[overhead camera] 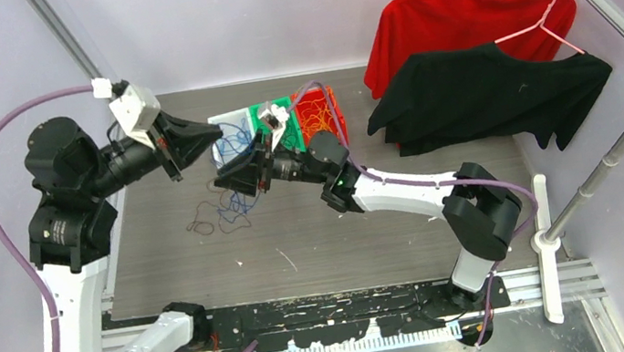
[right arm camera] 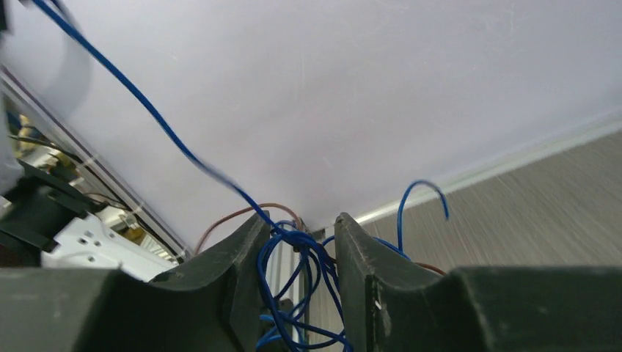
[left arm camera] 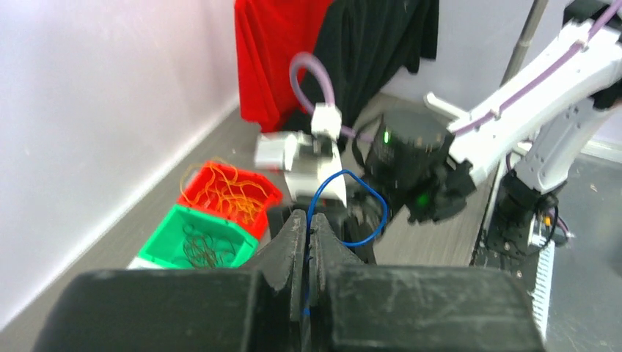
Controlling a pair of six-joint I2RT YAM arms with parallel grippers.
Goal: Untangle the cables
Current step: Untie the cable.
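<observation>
While left fingers (left arm camera: pixel 290 248) pinch blue cable (left arm camera: pixel 369 196), right arm (overhead camera: pixel 403 192) stretches leftward.

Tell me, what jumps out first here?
Above the table, the left gripper is pinched shut on a blue cable, and the right gripper facing it has its jaws around a blue tangle. At the right rear, a red T-shirt and a black T-shirt hang from a rail.
</observation>
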